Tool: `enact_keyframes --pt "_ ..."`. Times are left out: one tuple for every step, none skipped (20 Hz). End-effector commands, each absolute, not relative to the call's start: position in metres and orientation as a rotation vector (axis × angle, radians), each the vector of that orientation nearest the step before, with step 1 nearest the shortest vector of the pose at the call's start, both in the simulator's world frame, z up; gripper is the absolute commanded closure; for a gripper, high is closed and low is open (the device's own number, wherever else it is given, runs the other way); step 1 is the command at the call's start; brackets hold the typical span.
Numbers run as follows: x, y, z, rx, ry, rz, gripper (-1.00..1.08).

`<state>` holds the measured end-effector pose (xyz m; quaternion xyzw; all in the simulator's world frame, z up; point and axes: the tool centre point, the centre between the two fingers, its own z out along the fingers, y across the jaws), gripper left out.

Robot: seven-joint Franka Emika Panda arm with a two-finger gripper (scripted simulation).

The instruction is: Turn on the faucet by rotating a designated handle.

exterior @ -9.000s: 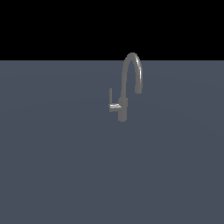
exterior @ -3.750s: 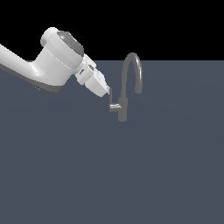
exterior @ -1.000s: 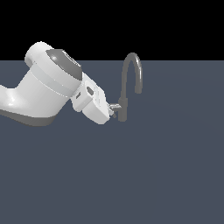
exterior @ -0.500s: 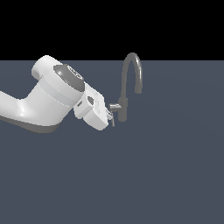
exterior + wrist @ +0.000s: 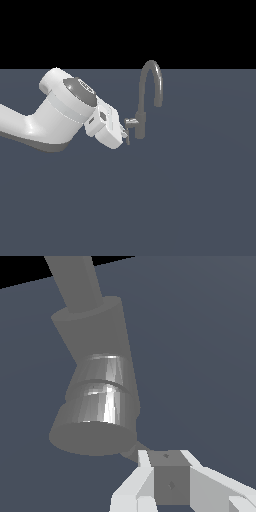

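So the faucet (image 5: 145, 100) is standing upright on the dark grey tabletop (image 5: 190, 200), arched spout curving over toward the exterior view's right and ending in mid-air above the surface. The handle (image 5: 131, 122) sticks out of the faucet's base on the side facing the exterior view's left, a short silver stub with a thin rod hanging down from its end.

The white arm reaches in from the exterior view's left, and the gripper (image 5: 125, 135) is right up against that handle, on the side away from the spout. It looks like it's touching the rod, but the fingers are tiny in that shot.

From the wrist view you get the faucet (image 5: 97, 396) base close up, with the shiny silver stub of the handle (image 5: 102, 398) facing the camera and the gripper (image 5: 167, 483) just beside its end. Honestly can't tell whether the gripper is closed on the rod or just pressed against it.
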<state>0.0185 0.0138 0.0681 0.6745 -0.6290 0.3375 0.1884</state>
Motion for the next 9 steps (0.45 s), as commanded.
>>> enact_keyframes --pt "0.02 0.005 0.049 1.884 -1.752 0.931 1.08" --pt "0.021 0.004 0.046 1.883 -1.751 0.928 1.08" --pt "0.023 0.004 0.042 1.882 -1.75 0.926 1.08" --pt "0.025 0.004 0.039 1.88 -1.749 0.923 1.08" --pt "0.027 0.003 0.036 1.879 -1.748 0.92 1.08" --pt "0.029 0.003 0.033 1.878 -1.746 0.918 1.08" --pt "0.03 0.002 0.029 1.876 -1.745 0.915 1.08" --pt "0.032 0.002 0.026 1.875 -1.744 0.913 1.08" --pt "0.032 0.002 0.026 1.875 -1.744 0.913 1.08"
